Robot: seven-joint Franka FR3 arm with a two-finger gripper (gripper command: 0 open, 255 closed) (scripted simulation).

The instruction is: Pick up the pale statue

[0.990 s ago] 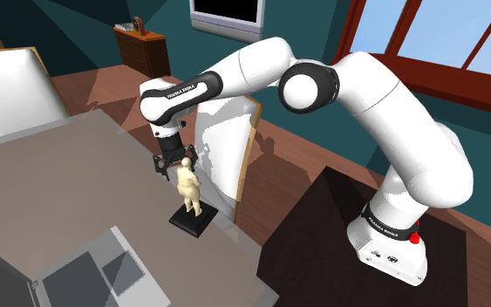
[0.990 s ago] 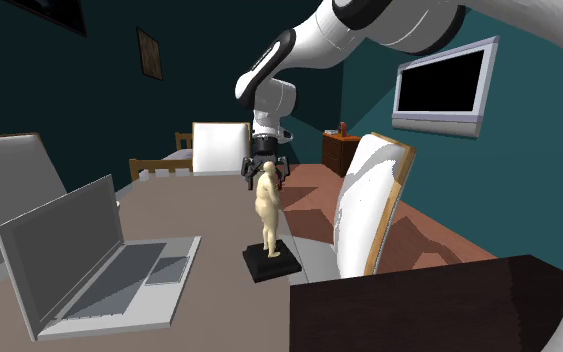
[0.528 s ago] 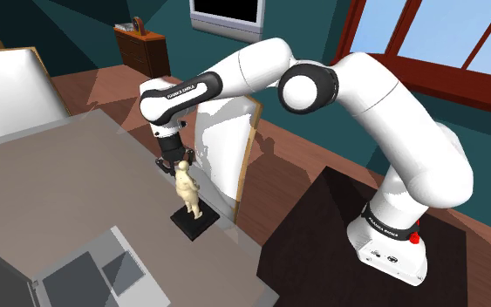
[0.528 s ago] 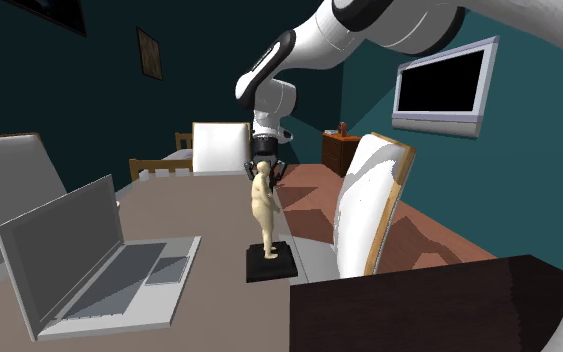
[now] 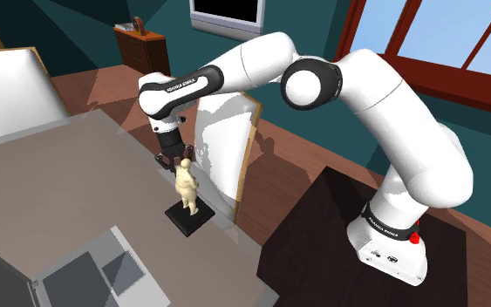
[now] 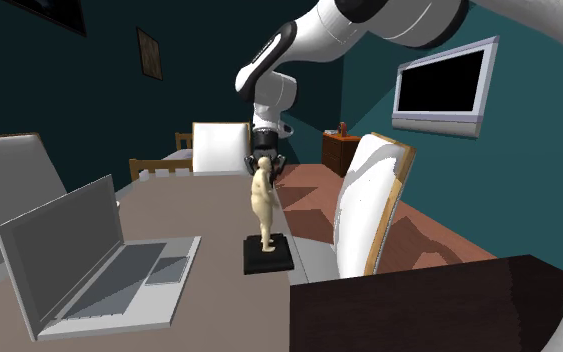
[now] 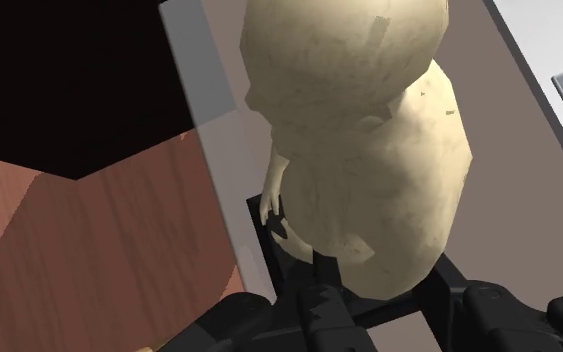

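The pale cream statue [image 5: 187,188] of a standing figure is fixed on a black square base [image 5: 191,221] near the grey table's [image 5: 78,174] edge. My black gripper [image 5: 180,162] comes down from above and is shut on the statue's body. In the second exterior view the gripper [image 6: 262,166] is behind the statue [image 6: 263,205], which stands upright over its base [image 6: 269,258]. Whether the base still rests on the table I cannot tell. In the wrist view the statue [image 7: 369,150] sits right in front of the gripper [image 7: 384,300], close between the black fingers [image 7: 309,312].
An open grey laptop [image 6: 99,260] lies on the table at the second exterior view's left. A white-cushioned chair [image 5: 221,148] stands right beside the statue at the table's edge. Another chair [image 5: 12,87] is at the far side. The dark stand [image 5: 322,253] is lower right.
The fingers went from apart to shut on the statue's body. The statue stands straighter now, and its base has turned and shifted slightly.
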